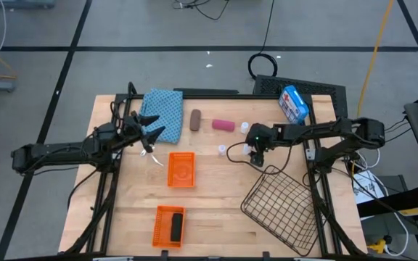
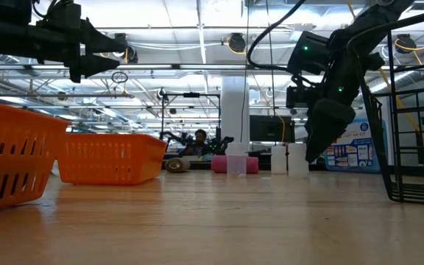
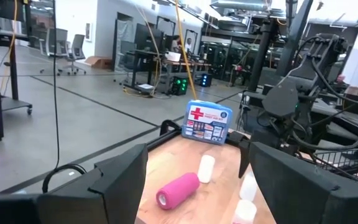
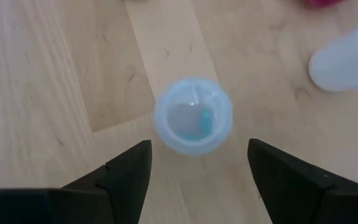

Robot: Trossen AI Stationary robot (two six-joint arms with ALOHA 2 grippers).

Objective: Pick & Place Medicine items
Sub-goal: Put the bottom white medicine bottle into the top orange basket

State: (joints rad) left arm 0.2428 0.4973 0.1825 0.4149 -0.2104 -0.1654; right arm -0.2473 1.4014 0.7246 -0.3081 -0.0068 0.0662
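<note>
In the right wrist view a white round vial point(image 4: 193, 115) stands upright on the wood, seen from above. My right gripper point(image 4: 194, 168) hovers over it, open, one finger on either side and not touching. A second vial point(image 4: 347, 59) stands close by. In the high view the right gripper point(image 1: 253, 152) points down near the table's middle, with another vial point(image 1: 221, 150) to its left and one point(image 1: 244, 125) farther off. The pink cylinder point(image 1: 223, 125) and brown cylinder point(image 1: 195, 119) lie on their sides. The black cylinder point(image 1: 175, 227) lies in an orange basket point(image 1: 160, 230). My left gripper point(image 1: 149, 139) is raised and open.
A second orange basket point(image 1: 181, 169) sits mid-table. A tilted wire basket point(image 1: 281, 210) stands at the near right. A blue cloth point(image 1: 160, 109) lies at the far left and the blue-and-white box point(image 1: 293, 104) at the far right. Bare wood shows between the two baskets.
</note>
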